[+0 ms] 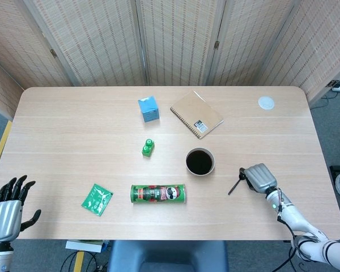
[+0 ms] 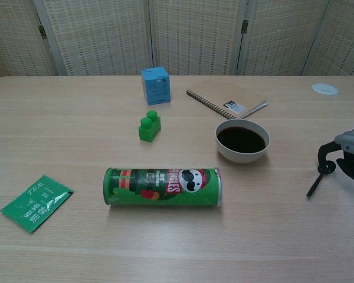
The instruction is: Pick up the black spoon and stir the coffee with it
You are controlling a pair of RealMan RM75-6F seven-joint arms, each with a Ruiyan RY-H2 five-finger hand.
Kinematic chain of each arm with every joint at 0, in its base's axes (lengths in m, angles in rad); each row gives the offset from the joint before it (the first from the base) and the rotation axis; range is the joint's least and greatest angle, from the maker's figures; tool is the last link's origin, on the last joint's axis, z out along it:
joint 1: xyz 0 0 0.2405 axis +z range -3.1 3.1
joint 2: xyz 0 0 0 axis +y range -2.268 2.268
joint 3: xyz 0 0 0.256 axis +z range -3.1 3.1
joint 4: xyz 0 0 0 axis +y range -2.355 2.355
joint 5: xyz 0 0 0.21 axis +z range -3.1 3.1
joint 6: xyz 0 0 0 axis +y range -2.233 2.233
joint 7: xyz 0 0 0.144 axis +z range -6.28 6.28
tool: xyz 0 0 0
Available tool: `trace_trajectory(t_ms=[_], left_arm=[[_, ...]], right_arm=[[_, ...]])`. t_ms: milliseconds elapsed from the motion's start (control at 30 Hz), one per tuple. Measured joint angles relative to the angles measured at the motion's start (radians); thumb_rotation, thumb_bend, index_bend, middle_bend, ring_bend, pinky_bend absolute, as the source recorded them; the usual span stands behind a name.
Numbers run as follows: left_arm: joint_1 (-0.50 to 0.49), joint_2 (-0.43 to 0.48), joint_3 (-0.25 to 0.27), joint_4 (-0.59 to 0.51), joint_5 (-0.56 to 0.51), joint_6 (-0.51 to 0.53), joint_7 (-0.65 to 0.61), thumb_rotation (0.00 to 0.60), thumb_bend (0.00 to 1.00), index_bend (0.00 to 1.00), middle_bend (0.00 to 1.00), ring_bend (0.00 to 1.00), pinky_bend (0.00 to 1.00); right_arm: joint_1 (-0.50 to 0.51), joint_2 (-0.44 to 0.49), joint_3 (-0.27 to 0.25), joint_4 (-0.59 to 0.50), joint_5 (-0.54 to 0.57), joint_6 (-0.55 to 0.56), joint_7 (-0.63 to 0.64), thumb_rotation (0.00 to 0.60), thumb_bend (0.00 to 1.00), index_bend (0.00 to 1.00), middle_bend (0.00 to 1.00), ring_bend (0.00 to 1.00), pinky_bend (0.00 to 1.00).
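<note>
Black spoon (image 1: 234, 185): its bowl end is lying on the table under my right fingertip; the handle is angling toward the near edge, its tip looking to be touching the table (image 1: 68, 164), just right of the bowl.
Right hand (image 1: 258, 178): I am holding it low over the table near the right edge, knuckles up, fingers (image 2: 325, 152) curling down over the spoon's end; in the chest view only its edge is showing at the frame's right side.
Right arm: it is reaching in from the near right corner, forearm slanting up to the wrist.
Left hand (image 1: 9, 205): I am holding it off the near left corner of the table, fingers spread and grasping nothing.
Coffee bowl (image 1: 200, 162): it is sitting near the table's middle, dark coffee inside, apart from the spoon.
Chip can (image 1: 158, 194): it is lying on its side left of the bowl.
Tea packet (image 1: 97, 199): it is lying flat, further left.
</note>
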Motion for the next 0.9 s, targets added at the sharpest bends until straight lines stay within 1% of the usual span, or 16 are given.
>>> trace_trajectory(t_ms=[67,133,200,233,300,367,467,500,567,600,700,767,833,900], left_arm=[[0.001,0.002,-0.001,0.001,-0.002,0.001,0.0,0.6,0.31,0.21,0.1,0.07,0.14],[0.002,0.002,-0.001,0.001,-0.004,0.0,-0.001,0.6,0.31,0.21,0.1,0.07,0.14],[0.001,0.002,-0.001,0.002,-0.005,-0.002,-0.001,0.6,0.31,0.21,0.1,0.07,0.14],[0.0,0.001,-0.001,0.002,-0.004,-0.004,0.0,0.6,0.31,0.21,0.1,0.07,0.14],[-0.003,-0.002,-0.001,0.003,-0.002,-0.007,0.001,0.6,0.31,0.21,0.1,0.07,0.14],[-0.004,-0.004,-0.002,0.003,0.0,-0.007,0.002,0.6,0.31,0.21,0.1,0.07,0.14],[-0.005,-0.005,-0.003,0.003,-0.001,-0.008,0.003,0.6,0.31,0.21,0.1,0.07,0.14],[-0.005,-0.005,-0.002,0.003,-0.001,-0.008,0.003,0.6,0.31,0.21,0.1,0.07,0.14],[-0.005,-0.005,-0.003,0.003,-0.001,-0.007,0.003,0.6,0.31,0.21,0.1,0.07,0.14],[-0.005,-0.005,-0.003,0.002,-0.001,-0.007,0.004,0.6,0.31,0.21,0.1,0.07,0.14],[-0.005,-0.005,-0.002,0.001,0.002,-0.007,0.004,0.6,0.31,0.21,0.1,0.07,0.14],[-0.005,-0.006,-0.001,0.0,0.003,-0.007,0.006,0.6,0.31,0.21,0.1,0.07,0.14],[-0.006,-0.007,-0.001,-0.001,0.005,-0.007,0.007,0.6,0.31,0.21,0.1,0.07,0.14],[-0.006,-0.007,-0.001,-0.003,0.007,-0.006,0.008,0.6,0.31,0.21,0.1,0.07,0.14]], right_arm=[[-0.004,0.007,-0.002,-0.012,-0.009,0.016,0.005,0.6,0.71,0.4,0.99,1.0,1.0],[-0.01,0.017,-0.004,-0.029,-0.017,0.033,0.01,0.6,0.63,0.4,0.98,1.0,1.0],[-0.016,0.026,-0.004,-0.047,-0.02,0.046,0.013,0.6,0.49,0.4,0.95,1.0,1.0],[-0.019,0.032,-0.004,-0.06,-0.023,0.056,0.013,0.6,0.44,0.4,0.94,1.0,1.0],[-0.026,0.04,-0.004,-0.078,-0.028,0.075,0.013,0.6,0.32,0.39,0.89,0.99,1.0],[-0.034,0.047,-0.005,-0.096,-0.038,0.104,0.015,0.6,0.23,0.38,0.84,0.96,1.0],[-0.049,0.051,-0.007,-0.115,-0.06,0.153,0.028,0.6,0.08,0.37,0.78,0.86,0.97],[-0.054,0.052,-0.008,-0.118,-0.068,0.166,0.033,0.6,0.04,0.37,0.76,0.83,0.95],[-0.064,0.052,-0.011,-0.122,-0.082,0.19,0.045,0.6,0.0,0.37,0.73,0.78,0.92],[-0.069,0.053,-0.012,-0.125,-0.088,0.2,0.051,0.6,0.0,0.37,0.71,0.75,0.91],[-0.082,0.053,-0.017,-0.133,-0.106,0.234,0.075,0.6,0.0,0.37,0.69,0.71,0.89],[-0.086,0.054,-0.02,-0.132,-0.118,0.242,0.086,0.6,0.0,0.37,0.7,0.74,0.89],[-0.084,0.054,-0.025,-0.128,-0.13,0.245,0.075,0.6,0.02,0.37,0.74,0.81,0.89],[-0.081,0.052,-0.031,-0.119,-0.152,0.248,0.067,0.6,0.08,0.37,0.8,0.89,0.91]])
